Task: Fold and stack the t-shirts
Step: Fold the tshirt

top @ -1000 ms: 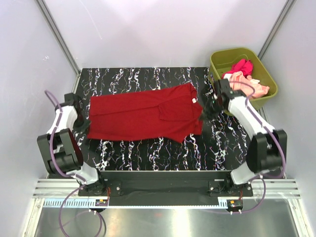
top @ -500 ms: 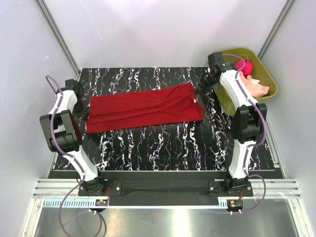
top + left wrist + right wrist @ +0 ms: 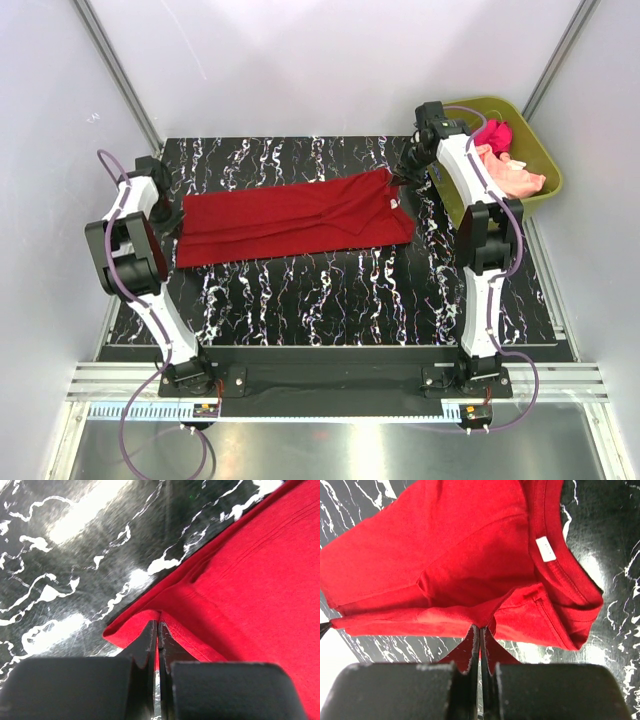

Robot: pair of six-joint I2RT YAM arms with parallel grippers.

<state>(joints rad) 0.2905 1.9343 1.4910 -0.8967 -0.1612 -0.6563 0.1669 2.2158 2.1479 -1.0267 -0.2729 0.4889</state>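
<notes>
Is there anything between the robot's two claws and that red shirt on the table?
Nothing visible. The left gripper and right gripper are each shut on an edge of the deep red t-shirt, at opposite ends.

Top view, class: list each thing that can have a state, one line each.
red t-shirt: folded lengthwise, partly lifted, pinched at both ends
left gripper: shut on red t-shirt
right gripper: shut on red t-shirt
magenta t-shirt: crumpled in olive tub
peach t-shirt: crumpled in olive tub

I find no writing I can read. The only label is a small white tag inside the collar of the deep red t-shirt, too small to read.
</notes>
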